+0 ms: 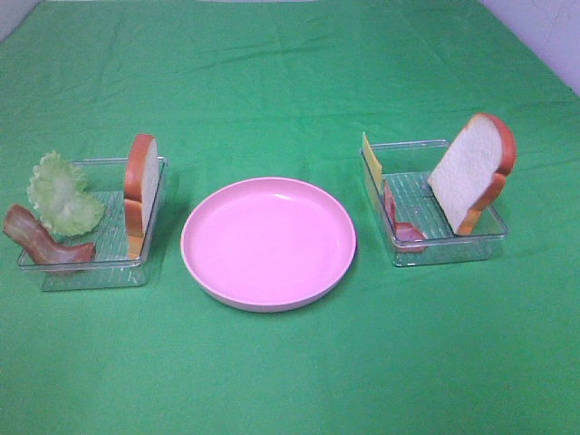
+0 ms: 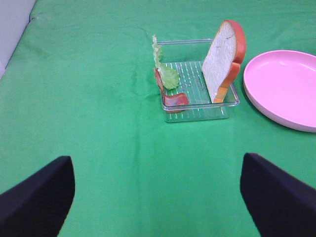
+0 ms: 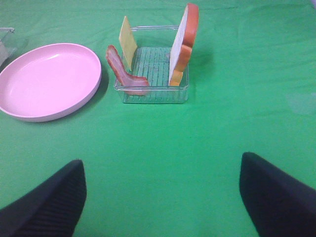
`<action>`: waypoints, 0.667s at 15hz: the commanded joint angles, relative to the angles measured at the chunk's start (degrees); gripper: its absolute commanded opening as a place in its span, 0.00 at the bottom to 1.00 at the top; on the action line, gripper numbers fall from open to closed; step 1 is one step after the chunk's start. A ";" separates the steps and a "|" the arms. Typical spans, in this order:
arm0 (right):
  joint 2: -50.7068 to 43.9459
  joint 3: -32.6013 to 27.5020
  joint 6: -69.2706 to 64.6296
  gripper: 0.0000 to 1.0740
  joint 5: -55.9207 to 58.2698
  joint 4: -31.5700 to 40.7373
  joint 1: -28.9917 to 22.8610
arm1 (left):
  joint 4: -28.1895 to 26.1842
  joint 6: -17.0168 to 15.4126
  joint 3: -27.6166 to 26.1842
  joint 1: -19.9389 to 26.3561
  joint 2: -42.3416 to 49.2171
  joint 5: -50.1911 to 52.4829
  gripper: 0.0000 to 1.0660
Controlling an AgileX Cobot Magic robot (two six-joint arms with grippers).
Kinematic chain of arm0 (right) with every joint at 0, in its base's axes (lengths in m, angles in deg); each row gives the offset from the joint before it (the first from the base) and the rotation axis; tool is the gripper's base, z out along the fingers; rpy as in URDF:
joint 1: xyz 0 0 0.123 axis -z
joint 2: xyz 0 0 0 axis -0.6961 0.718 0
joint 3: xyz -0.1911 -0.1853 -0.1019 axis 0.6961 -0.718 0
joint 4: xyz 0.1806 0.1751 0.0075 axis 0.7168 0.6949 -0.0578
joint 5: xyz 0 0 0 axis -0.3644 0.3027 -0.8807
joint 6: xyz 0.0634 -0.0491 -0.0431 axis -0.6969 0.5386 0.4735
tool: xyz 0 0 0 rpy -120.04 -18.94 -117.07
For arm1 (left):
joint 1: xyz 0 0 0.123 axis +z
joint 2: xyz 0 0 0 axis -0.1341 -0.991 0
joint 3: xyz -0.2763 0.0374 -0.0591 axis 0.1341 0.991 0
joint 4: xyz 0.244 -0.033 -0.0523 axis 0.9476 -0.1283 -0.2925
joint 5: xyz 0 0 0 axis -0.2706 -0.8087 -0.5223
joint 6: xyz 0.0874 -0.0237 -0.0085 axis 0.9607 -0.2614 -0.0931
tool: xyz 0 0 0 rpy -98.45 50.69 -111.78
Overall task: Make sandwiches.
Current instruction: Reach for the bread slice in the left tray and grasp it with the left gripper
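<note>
The left clear tray [image 1: 152, 237] holds a bread slice [image 1: 141, 186] on edge, a pale green lettuce leaf [image 1: 62, 193] and a reddish-brown bacon strip [image 1: 41, 241]. The right clear tray [image 1: 449, 249] holds a leaning bread slice [image 1: 471, 172], a yellow cheese square [image 1: 371, 165] and a pinkish-red meat piece [image 1: 399, 222]. Neither gripper shows in the high view. My left gripper [image 2: 158, 197] is open and empty, well short of the left tray [image 2: 197, 112]. My right gripper [image 3: 163, 197] is open and empty, well short of the right tray [image 3: 153, 96].
A round pink plate [image 1: 268, 241] sits between the two trays on the green cloth [image 1: 290, 72]. It also shows in the left wrist view [image 2: 284, 86] and the right wrist view [image 3: 47, 79].
</note>
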 commanded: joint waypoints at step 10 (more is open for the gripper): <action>-0.86 -0.11 0.92 0.74 0.11 0.06 0.29 | -0.17 -0.23 0.17 -0.40 1.15 0.57 0.81</action>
